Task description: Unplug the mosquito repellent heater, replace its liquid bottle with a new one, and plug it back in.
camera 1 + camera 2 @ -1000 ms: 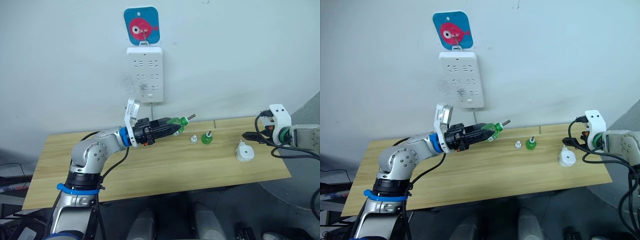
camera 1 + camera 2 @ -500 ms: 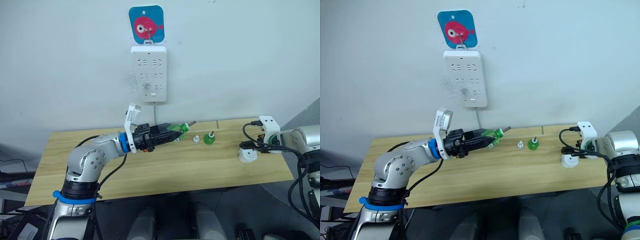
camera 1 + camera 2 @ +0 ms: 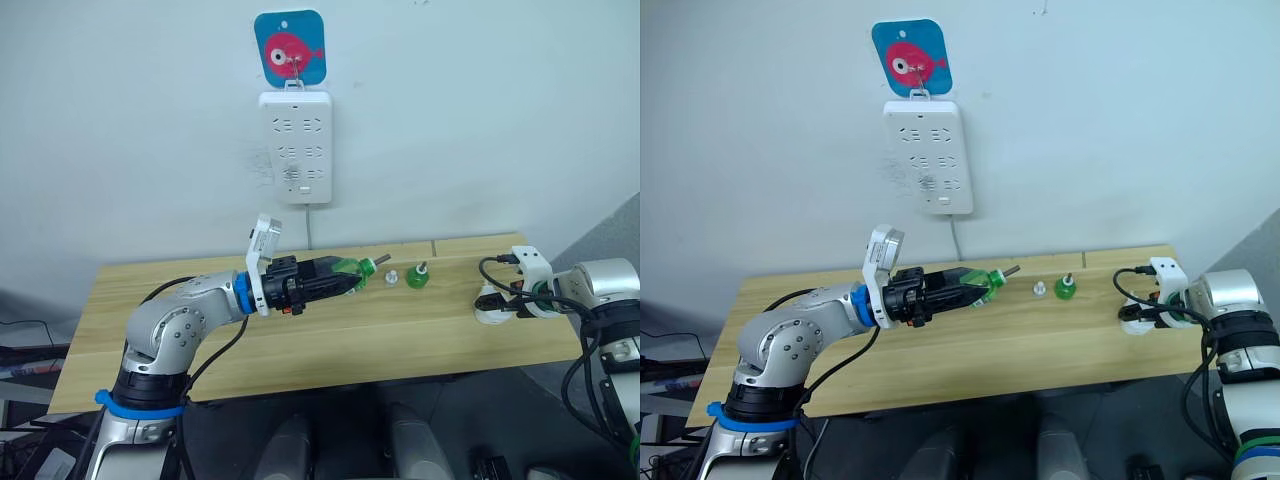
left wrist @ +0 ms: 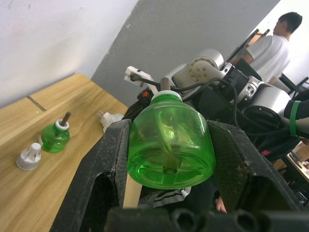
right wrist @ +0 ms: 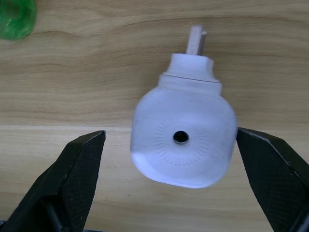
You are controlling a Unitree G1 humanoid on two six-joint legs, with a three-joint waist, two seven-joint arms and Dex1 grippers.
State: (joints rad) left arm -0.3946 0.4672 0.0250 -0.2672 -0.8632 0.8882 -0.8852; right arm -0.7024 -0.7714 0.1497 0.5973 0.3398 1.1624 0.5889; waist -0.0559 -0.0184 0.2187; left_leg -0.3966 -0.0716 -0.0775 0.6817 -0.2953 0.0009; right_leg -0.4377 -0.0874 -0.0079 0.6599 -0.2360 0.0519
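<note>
A green liquid bottle [image 3: 352, 270] with a thin wick at its neck hangs sideways over the table's middle. My left gripper [image 3: 335, 277] is shut on that bottle [image 4: 170, 145], one black finger [image 4: 108, 159] on each side. The mosquito repellent heater [image 5: 183, 140], white and round with a hole in its top face, lies unplugged on the wooden table [image 3: 300, 340] at the right [image 3: 489, 308]. My right gripper [image 5: 169, 134] stands open just above it, one finger [image 5: 72, 169] on either side and not touching. A second green bottle [image 3: 416, 275] stands upright mid-table, next to a small white cap [image 3: 391, 277].
A tall white multi-socket strip [image 3: 296, 147] hangs on the wall under a blue fish hook [image 3: 290, 47], its cable running down behind the table. A person [image 4: 270, 48] stands in the background of the left wrist view. The table's right edge lies close to the heater.
My right gripper has come down to straddle the heater. The left gripper still holds the green bottle in about the same place; the camera shifted a little.
</note>
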